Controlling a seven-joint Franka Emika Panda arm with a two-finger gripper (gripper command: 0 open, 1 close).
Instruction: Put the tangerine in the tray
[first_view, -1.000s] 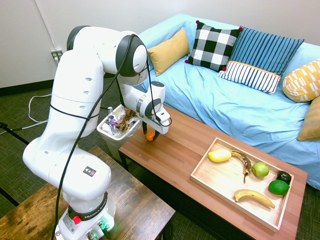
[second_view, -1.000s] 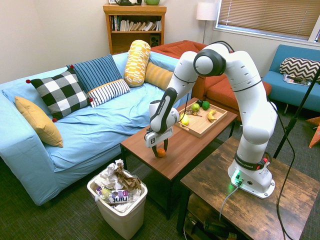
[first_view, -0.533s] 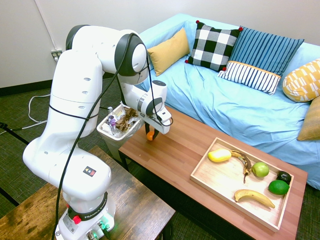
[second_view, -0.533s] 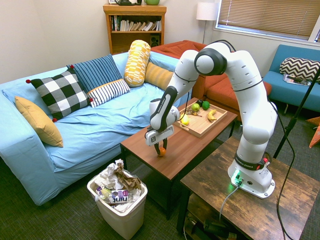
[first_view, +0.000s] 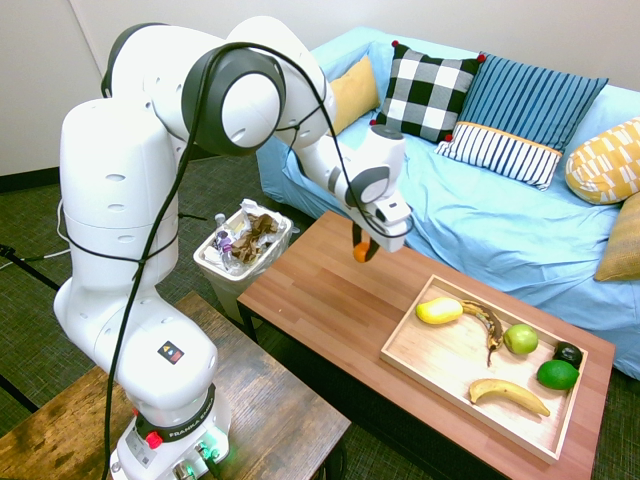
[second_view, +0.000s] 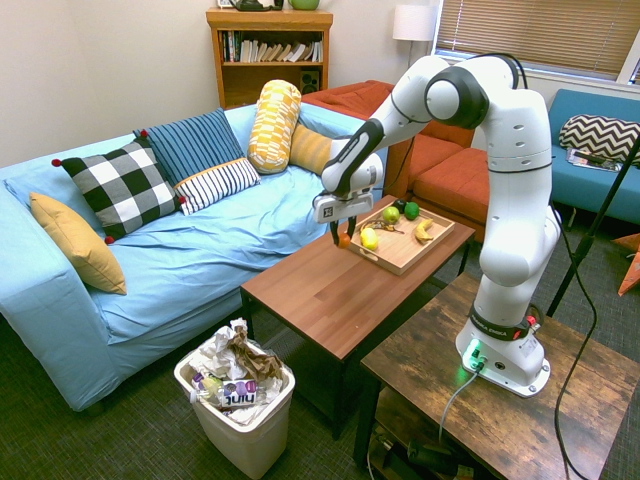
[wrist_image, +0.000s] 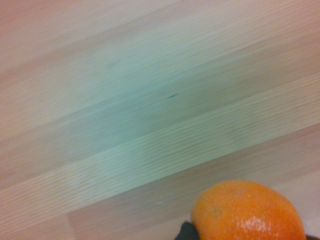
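First exterior view shows our gripper clamped on the tangerine, near the frame centre, lifted clear above the table so we can carry it to the tray at lower right.

A living room: a blue sofa with cushions, a bookshelf, a floor lamp and a wooden coffee table.
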